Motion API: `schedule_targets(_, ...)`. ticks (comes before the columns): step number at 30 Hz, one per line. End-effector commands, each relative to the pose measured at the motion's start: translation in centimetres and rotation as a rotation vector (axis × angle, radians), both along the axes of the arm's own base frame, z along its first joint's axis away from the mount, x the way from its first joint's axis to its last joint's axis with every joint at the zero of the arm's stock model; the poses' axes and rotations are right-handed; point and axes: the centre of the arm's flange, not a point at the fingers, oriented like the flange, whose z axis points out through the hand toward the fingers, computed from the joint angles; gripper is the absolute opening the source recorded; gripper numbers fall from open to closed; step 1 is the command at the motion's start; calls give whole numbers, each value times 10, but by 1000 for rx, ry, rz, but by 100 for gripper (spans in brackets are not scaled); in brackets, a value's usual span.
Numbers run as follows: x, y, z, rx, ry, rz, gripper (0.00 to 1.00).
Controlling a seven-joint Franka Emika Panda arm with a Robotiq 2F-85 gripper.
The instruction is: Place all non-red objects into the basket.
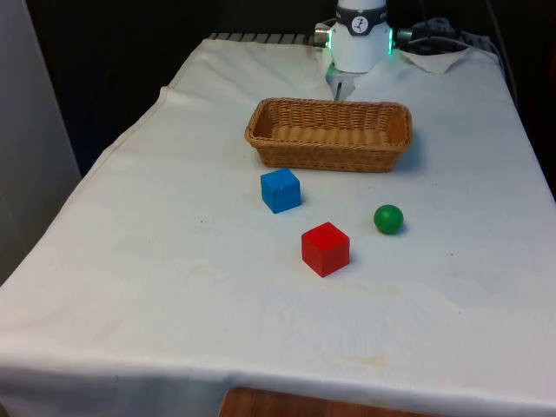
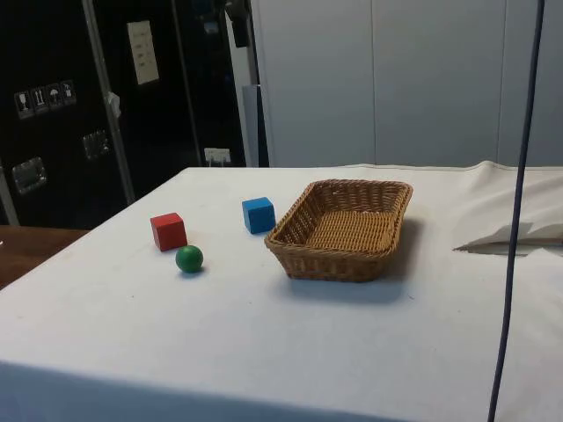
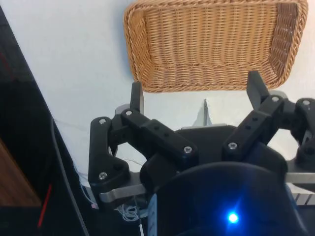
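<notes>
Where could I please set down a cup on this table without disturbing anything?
The white cloth is bare on the front view's left of the blue cube. It is crowded where the red cube and green ball cluster before the wicker basket.

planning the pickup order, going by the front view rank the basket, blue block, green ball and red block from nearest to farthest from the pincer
The pincer hangs open high above the basket's near side.
1. Basket, right below it at the table's far end.
2. Blue block, just in front of the basket.
3. Green ball, toward the front view's right.
4. Red block, nearest the camera.

Blue cube (image 1: 281,189), green ball (image 1: 388,218), near wicker basket (image 1: 329,152)
</notes>
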Motion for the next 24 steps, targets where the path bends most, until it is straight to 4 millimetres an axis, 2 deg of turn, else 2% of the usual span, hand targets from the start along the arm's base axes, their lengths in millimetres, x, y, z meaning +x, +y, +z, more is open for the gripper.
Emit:
schedule_targets(1,0,-1,0,0,-3,5,100)
schedule_targets(9,1,-3,-4,2,-3,42,100)
schedule_targets(24,4,-9,-30,4,-39,170,100)
